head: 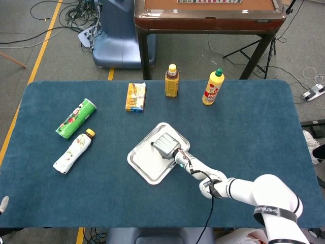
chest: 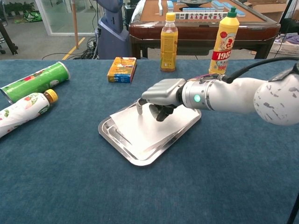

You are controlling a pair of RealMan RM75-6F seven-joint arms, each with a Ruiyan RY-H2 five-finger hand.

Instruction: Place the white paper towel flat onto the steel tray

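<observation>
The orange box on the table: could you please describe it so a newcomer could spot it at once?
On the blue table, look along the far edge, left of the two upright bottles. The orange box lies flat there, the only box among bottles and a green can.

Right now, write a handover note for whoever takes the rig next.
Right hand: over the towel on the tray, fingers curled down; whether it touches the towel cannot be told. It grips nothing visible.
Left hand: only a fingertip shows at the head view's left edge; state unclear.
Done: towel lies in the tray, mostly flat.
Left: lift the right hand away and check the towel's edges lie inside the rim.
</observation>
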